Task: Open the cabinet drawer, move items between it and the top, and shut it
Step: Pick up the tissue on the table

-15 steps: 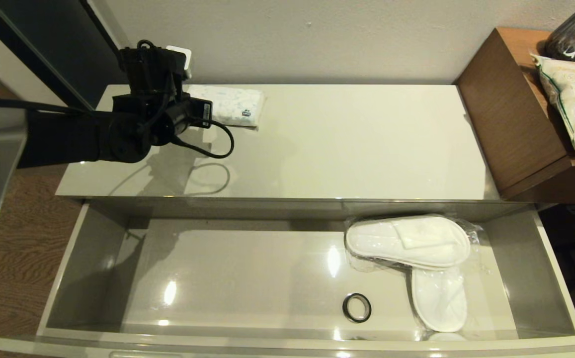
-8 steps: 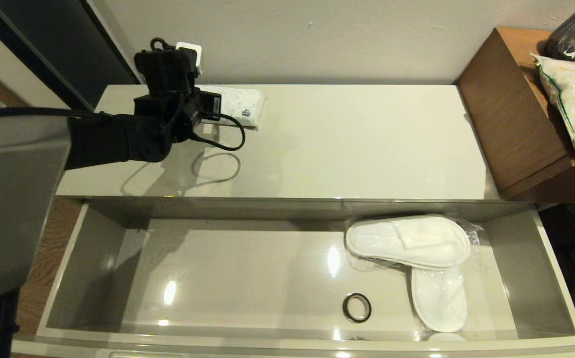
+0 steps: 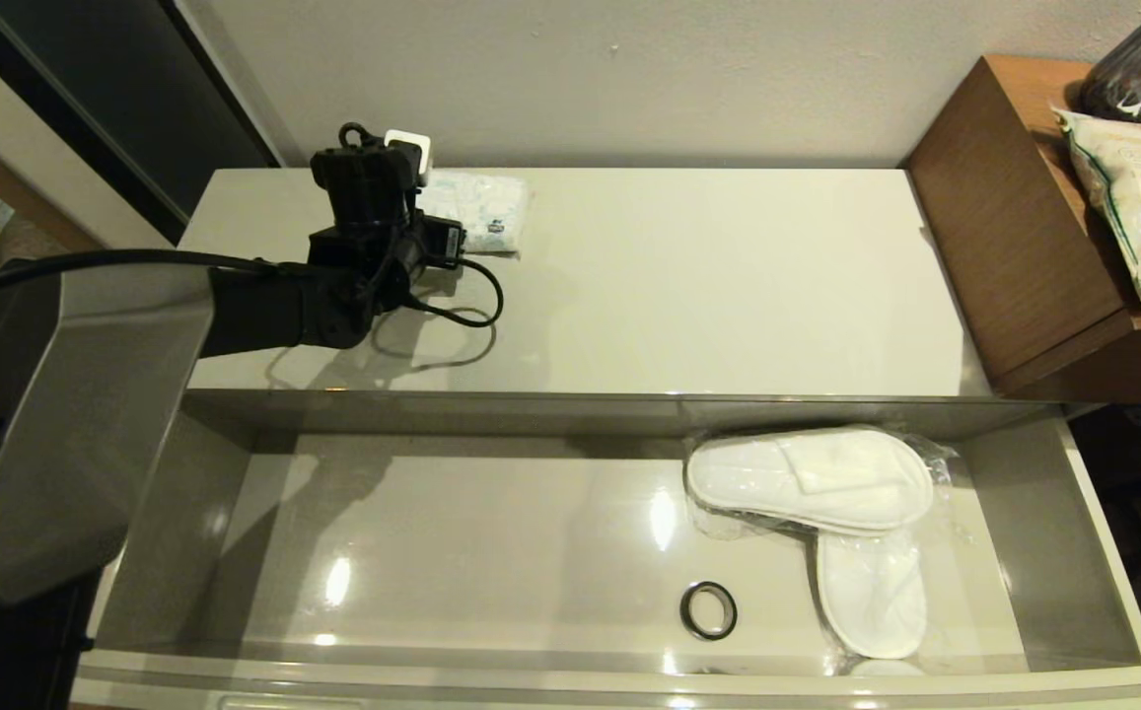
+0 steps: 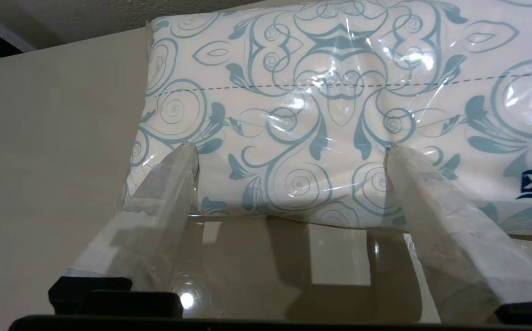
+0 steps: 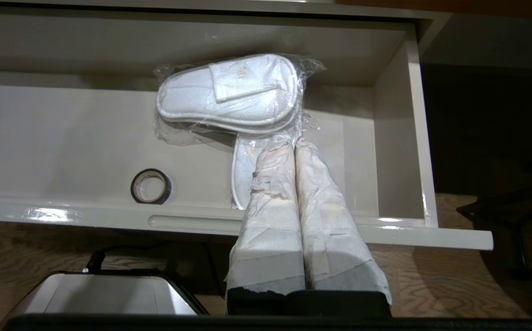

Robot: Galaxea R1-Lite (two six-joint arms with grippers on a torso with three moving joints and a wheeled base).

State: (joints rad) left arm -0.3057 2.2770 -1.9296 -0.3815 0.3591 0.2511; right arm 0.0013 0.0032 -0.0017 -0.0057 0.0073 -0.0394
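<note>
A: What's the biggest thing here?
B: The long glossy cream cabinet top (image 3: 688, 286), serving as the tabletop, with the cabinet drawer (image 3: 1107, 582) pulled fully out below it, its grey-beige inside showing.

A: And in the drawer?
B: Toward its right end, white slippers in clear plastic bags (image 3: 812, 480), one pair crosswise on top of another (image 3: 871, 597) that points toward the front edge. Just left of the lower pair, a small black tape roll (image 3: 708, 610) lies flat on the drawer floor, apart from the slippers.

A: Where's the tissue pack?
B: The white tissue pack with blue-green swirls (image 4: 339, 105) sits at the back left of the tabletop, near the wall.

A: The arms?
B: The left end effector (image 4: 288, 154) is right at the pack, fingers spread wide, tips (image 4: 185, 154) over its near edge, gripping nothing. The right end effector (image 5: 293, 147) hangs in front of the drawer's right part, fingers pressed together, empty.
</note>
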